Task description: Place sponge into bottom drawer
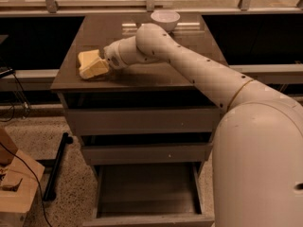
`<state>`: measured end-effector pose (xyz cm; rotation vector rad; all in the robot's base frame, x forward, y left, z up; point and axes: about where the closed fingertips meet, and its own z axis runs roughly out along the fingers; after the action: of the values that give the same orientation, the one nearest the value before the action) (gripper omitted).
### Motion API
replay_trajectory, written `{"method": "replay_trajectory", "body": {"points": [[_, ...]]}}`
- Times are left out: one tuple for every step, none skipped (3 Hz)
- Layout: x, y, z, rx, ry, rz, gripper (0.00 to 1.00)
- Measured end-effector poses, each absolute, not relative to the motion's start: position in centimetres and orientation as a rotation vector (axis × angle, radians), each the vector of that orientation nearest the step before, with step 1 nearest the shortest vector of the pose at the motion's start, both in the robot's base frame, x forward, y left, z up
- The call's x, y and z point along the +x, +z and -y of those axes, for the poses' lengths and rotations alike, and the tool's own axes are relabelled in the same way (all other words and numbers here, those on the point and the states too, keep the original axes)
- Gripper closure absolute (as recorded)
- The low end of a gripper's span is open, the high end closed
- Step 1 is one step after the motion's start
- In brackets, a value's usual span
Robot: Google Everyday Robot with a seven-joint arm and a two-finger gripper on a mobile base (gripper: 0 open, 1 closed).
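Observation:
The pale-yellow sponge (88, 58) lies on the left part of the brown cabinet top (142, 74). My gripper (96, 69) is at the sponge, touching its near right side, with the arm reaching in from the right. The pale gripper tip and the sponge blend together, so I cannot make out a grasp. The bottom drawer (147, 193) is pulled out below the two closed drawers, and its inside looks bare.
A white bowl (164, 19) stands at the back of the cabinet top, behind my arm. A wooden box (16, 188) and a black bar (56, 167) are on the floor to the left. My robot body (260, 164) fills the right foreground.

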<state>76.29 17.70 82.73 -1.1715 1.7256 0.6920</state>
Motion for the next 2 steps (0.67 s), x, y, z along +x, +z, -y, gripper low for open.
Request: {"method": "replay_trajectory", "body": {"points": [[75.8, 84.1, -19.2, -1.223, 0.711, -1.681, 0.49], [75.2, 85.4, -20.4, -1.237, 0.700, -1.654, 0.74]]}}
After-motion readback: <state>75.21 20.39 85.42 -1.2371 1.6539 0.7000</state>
